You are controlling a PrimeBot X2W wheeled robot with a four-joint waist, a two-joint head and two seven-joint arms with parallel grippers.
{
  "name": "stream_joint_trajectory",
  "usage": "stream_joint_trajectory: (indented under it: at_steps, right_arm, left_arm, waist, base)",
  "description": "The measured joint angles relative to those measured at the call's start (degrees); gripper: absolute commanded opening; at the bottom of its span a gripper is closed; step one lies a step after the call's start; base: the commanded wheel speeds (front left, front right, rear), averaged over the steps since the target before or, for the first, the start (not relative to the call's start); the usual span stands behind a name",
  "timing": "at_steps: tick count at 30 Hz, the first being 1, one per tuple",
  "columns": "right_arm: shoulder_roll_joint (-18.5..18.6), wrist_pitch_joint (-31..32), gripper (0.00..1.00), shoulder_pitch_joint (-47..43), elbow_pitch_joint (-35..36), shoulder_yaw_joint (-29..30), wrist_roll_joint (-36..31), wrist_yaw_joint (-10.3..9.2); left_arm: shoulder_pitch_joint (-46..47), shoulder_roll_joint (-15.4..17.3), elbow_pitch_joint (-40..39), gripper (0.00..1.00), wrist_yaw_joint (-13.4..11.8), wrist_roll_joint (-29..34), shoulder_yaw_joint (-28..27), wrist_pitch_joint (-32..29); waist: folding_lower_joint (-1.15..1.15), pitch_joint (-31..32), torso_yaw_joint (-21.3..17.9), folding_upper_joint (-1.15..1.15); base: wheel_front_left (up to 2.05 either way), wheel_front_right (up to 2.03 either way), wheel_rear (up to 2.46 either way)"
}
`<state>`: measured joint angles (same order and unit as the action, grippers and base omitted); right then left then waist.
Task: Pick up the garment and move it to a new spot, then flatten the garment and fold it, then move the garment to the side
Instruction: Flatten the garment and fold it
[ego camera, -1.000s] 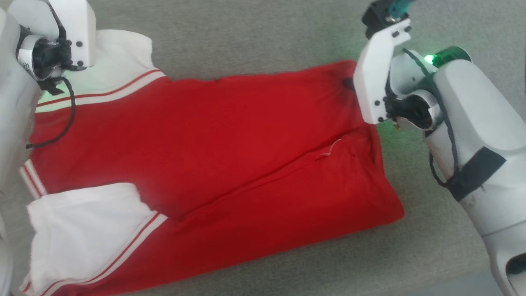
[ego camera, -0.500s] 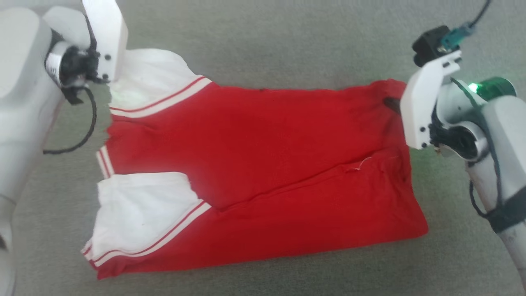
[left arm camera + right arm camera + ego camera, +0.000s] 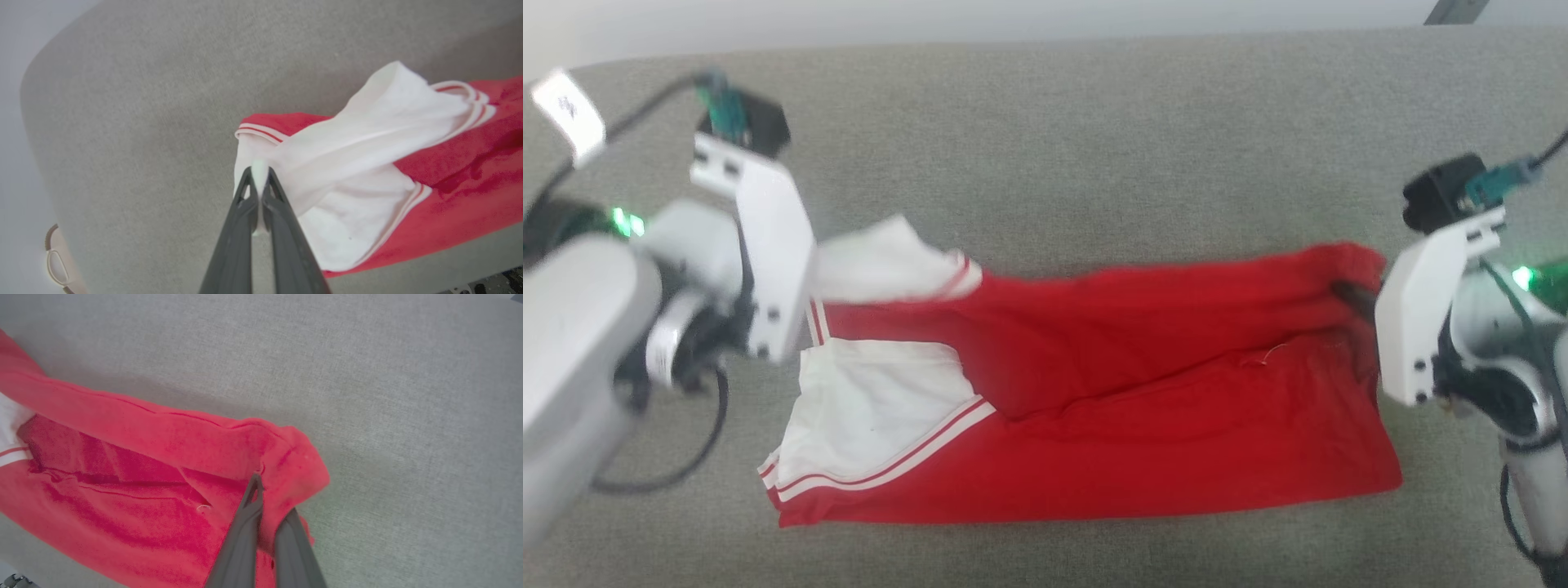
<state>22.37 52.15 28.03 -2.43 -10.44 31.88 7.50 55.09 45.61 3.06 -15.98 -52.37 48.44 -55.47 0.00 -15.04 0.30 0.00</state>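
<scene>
Garment point(image 3: 1143, 408) far edge now raised; left gripper point(image 3: 259, 173) pinching sleeve point(image 3: 367, 122), right gripper point(image 3: 273, 496) pinching hem point(image 3: 302, 465).

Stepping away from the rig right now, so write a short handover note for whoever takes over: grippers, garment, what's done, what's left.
Left gripper: shut on white fabric at the sleeve end of the garment.
Right gripper: shut on the red corner at the other end.
Garment: far edge raised and stretched between the grippers, near part lying on the grey surface. Lettering is hidden.
Done: both far corners gripped.
Left: probably lay it flat, finish folding and move it aside. I cannot tell how many folds are already made.
</scene>
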Motion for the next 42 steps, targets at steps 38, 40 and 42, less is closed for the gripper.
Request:
stream_joint_trajectory:
  at_steps: [38,40,42]
  right_arm:
    - [-7.97,2.61,1.00,-17.32,5.93,12.90,-1.38,-0.01]
    - [-7.92,3.05,1.00,-17.63,5.86,14.67,-1.74,-0.01]
    - [-8.28,3.78,1.00,-18.16,5.58,16.44,-1.82,0.00]
  left_arm:
    - [-30.67,2.69,-5.60,1.00,-3.50,-4.91,-9.34,37.57]
    - [-32.65,2.87,-5.27,1.00,-3.69,-4.58,-10.88,42.01]
    - [-35.15,2.66,-4.83,1.00,-3.67,-5.12,-12.33,46.04]
  waist:
    - [0.00,5.50,1.60,0.00]
    - [0.00,5.66,2.10,0.00]
    - [0.00,5.77,2.65,0.00]
  base:
    - [0.00,0.00,0.00]
    - [0.00,0.00,0.00]
    - [0.00,0.00,0.00]
